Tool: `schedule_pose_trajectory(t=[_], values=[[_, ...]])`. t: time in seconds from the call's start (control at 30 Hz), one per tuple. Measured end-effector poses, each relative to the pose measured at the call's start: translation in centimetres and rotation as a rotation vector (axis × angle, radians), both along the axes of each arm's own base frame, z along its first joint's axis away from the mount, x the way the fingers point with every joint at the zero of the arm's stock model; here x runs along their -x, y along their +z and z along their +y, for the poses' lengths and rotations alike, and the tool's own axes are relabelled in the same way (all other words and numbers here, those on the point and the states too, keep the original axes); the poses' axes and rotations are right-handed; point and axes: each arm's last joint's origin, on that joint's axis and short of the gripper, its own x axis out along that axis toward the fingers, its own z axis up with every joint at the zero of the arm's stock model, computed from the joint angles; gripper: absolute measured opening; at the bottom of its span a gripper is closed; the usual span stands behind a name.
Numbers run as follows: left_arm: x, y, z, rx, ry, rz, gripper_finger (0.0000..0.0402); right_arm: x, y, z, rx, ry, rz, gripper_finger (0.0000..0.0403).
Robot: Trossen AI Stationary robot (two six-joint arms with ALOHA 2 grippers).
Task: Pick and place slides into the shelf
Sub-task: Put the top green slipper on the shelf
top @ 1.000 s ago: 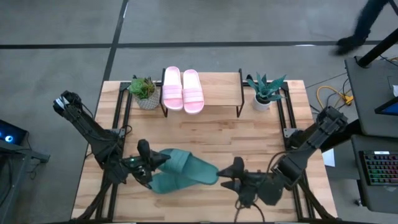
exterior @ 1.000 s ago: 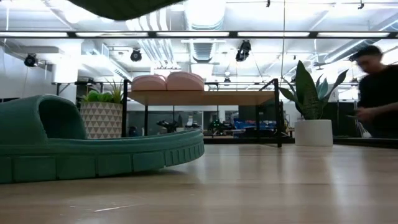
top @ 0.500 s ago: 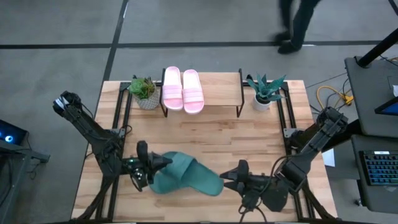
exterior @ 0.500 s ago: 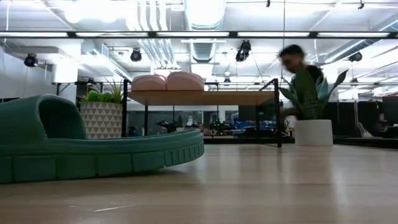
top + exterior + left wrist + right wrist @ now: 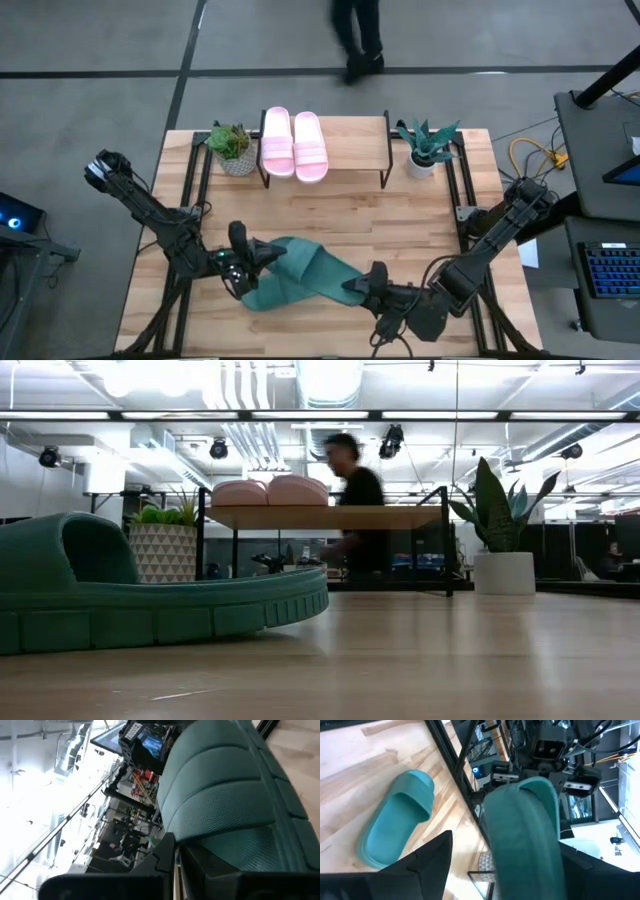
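Two dark, jointed robot arms

The left arm (image 5: 150,212) and right arm (image 5: 490,245) are black, built of slim links and bulkier joint housings; black, wedge-shaped fingers (image 5: 427,857) end the right one, and a small green light shows near the left wrist.

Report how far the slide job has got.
Done: the pink pair sits on the shelf. In hand: the left gripper holds one green slide up, with the open right gripper at its far end. Left: the other green slide on the table.
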Motion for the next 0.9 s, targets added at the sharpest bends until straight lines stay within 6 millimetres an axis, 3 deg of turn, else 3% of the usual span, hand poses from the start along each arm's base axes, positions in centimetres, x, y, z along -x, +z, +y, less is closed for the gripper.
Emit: schedule_pose_trajectory(t=[0.5,0.63,0.83,0.9], values=[[-0.03,0.01,-0.05,-0.01,-0.037,0.003,0.0,-0.16,0.39,-0.57,0.006,-0.011,-0.007,0.0205],[-0.02,0.02,-0.05,-0.01,-0.037,0.002,0.0,-0.33,0.25,-0.66,0.01,-0.015,-0.003,0.0159],[-0.03,0.03,-0.04,-0.007,-0.036,0.002,0.0,-0.31,0.23,-0.68,0.041,-0.005,0.005,0.0053],[-0.03,0.04,-0.04,-0.007,-0.036,0.001,0.0,-0.32,0.24,-0.68,0.059,0.001,0.007,0.0049]])
